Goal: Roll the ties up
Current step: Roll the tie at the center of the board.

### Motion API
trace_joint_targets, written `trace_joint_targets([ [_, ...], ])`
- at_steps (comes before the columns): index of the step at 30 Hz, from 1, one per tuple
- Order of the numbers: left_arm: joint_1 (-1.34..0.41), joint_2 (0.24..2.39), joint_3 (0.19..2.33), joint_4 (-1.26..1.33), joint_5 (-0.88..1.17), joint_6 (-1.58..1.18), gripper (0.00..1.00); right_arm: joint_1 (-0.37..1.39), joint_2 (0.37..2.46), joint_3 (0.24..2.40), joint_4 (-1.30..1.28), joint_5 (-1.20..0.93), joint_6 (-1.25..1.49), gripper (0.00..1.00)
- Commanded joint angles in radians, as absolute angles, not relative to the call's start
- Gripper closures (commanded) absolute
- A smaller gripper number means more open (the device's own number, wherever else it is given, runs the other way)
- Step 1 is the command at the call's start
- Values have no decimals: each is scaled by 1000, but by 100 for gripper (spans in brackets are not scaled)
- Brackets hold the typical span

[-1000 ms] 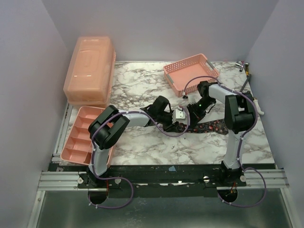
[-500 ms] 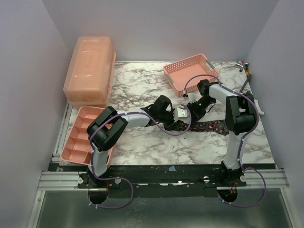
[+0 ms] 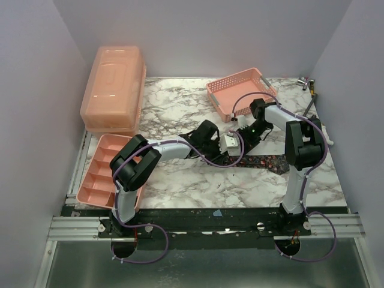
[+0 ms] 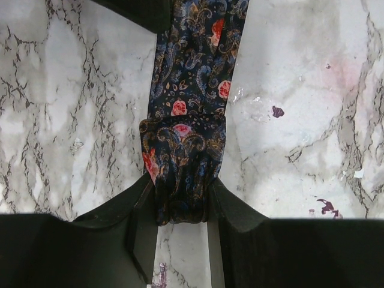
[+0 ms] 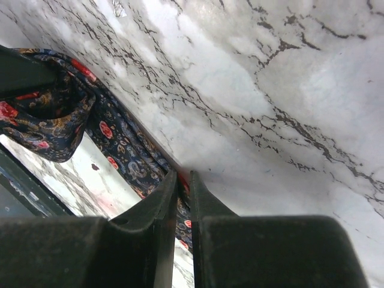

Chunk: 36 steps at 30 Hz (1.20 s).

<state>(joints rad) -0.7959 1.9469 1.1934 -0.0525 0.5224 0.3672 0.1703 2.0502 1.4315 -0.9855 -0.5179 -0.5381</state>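
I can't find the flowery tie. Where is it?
In the top view the tie lies centre-right on the marble table, its bunched end pinched in the left hand, in front of the pink basket.

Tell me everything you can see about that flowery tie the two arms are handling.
The tie is dark navy fabric, soft-looking, with a paisley pattern and red and pink flowers. One end is bunched into a small roll, squeezed between the left gripper's fingers. The rest lies as a flat strip on the marble table. The right gripper's fingers appear to pinch that strip partway along.
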Motion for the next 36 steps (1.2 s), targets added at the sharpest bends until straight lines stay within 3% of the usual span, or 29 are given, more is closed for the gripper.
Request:
trace_joint_targets([
  [1, -801, 1962, 1155, -107, 468, 397, 100, 165, 2020, 1482, -993, -529, -557, 84],
  [7, -802, 1974, 1097, -99, 456, 427, 100, 142, 1838, 1561, -932, -534, -480, 76],
  [9, -801, 1976, 1092, -94, 458, 421, 100, 129, 1758, 1565, -869, -502, -414, 60],
  [13, -798, 1975, 1087, -73, 472, 391, 100, 101, 1716, 1553, -828, -450, -245, 18],
  [15, -798, 1978, 1088, -63, 475, 370, 100, 64, 1757, 1571, -948, -616, -255, 9],
  [16, -799, 1980, 1088, -60, 477, 360, 100, 60, 1784, 1573, -1021, -683, -267, 12],
  [18, -798, 1978, 1083, -55, 481, 347, 100, 60, 1841, 1557, -1131, -815, -301, 27],
  [20, -798, 1979, 1080, -54, 485, 345, 100, 63, 1835, 1466, -1087, -884, -250, 36],
  [28, -799, 1982, 1072, -51, 495, 344, 100, 154, 1830, 1230, -839, -948, -93, 43],
  [36, -800, 1974, 1049, -37, 526, 364, 100, 193, 1914, 1199, -723, -911, -53, 47],
])
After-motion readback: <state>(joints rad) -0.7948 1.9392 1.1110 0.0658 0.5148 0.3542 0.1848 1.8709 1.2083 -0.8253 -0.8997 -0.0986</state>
